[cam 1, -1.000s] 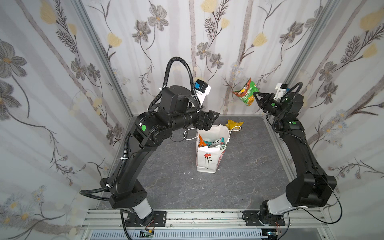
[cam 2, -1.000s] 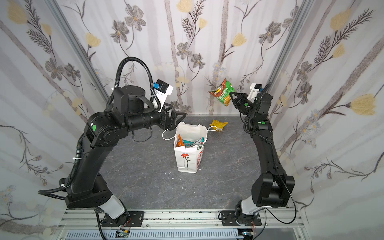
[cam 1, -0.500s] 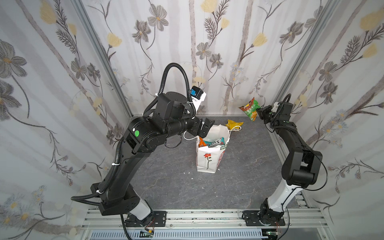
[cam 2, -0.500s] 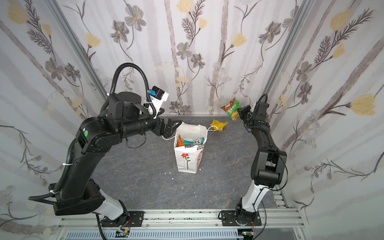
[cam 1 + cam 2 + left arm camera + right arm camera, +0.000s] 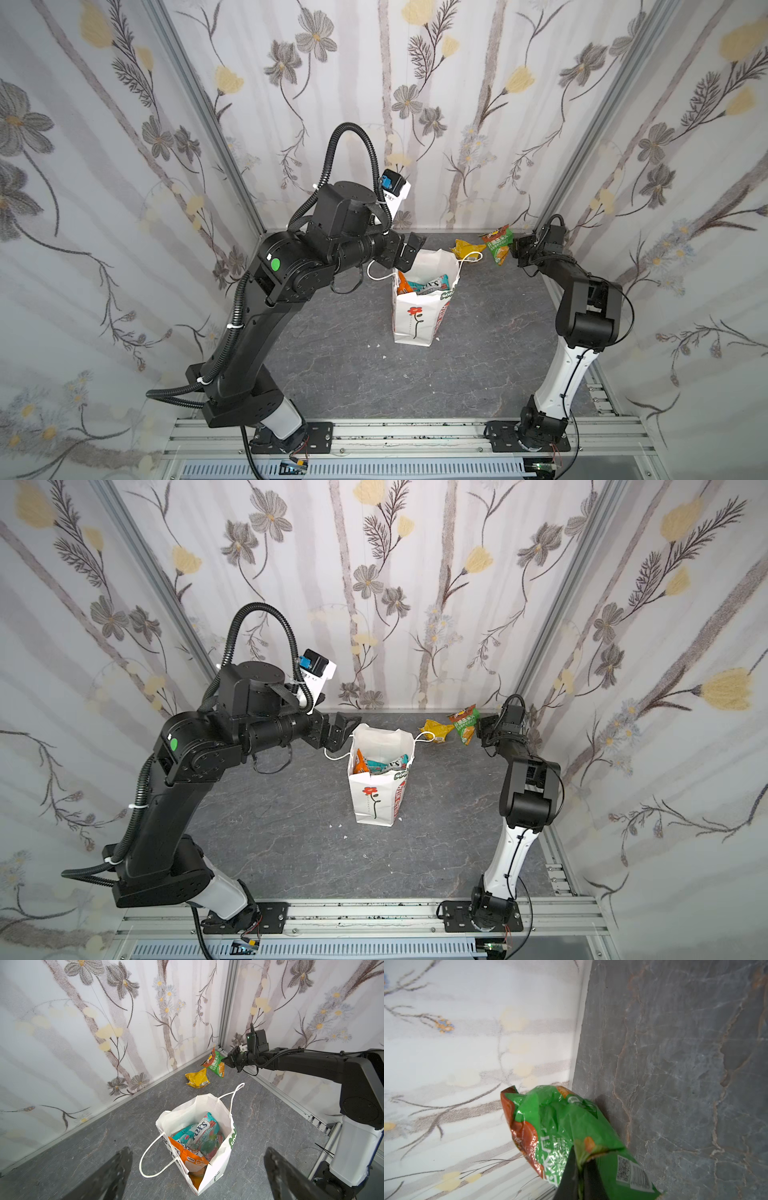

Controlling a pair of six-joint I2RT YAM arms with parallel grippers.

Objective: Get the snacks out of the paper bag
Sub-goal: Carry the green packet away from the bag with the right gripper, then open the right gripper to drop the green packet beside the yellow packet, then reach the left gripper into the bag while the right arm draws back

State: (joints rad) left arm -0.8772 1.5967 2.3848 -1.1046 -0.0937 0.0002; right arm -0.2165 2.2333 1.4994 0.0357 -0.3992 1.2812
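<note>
Three snacks at least are sitting inside the paper bag (image 5: pixel 220 1159): an orange packet (image 5: pixel 191 1159), a teal packet (image 5: pixel 182 1134) and a white-and-teal packet (image 5: pixel 202 1128). The bag is standing upright near the middle of the surface (image 5: pixel 332 353), mouth facing up.

The left claw (image 5: pixel 410 252) is hanging with its jaws spread wide and holding nothing, just beside the bag's rim on the robot's left side. From that claw the packets are lying below and slightly ahead. The white-and-teal packet is lying aslant across the bag among the others, clear of the bag's far wall.

The right claw (image 5: pixel 517 251) is pinching the top of a green packet (image 5: pixel 496 247) in the far right corner, well apart from the bag. The packet is hanging down just beside a yellow packet (image 5: pixel 464 248) that is lying on the surface. Whether its lower edge is touching the surface cannot be told.

Judgement: the left arm is much the nearer to the bag. The next pick is calling for a downward reach through the mouth.
</note>
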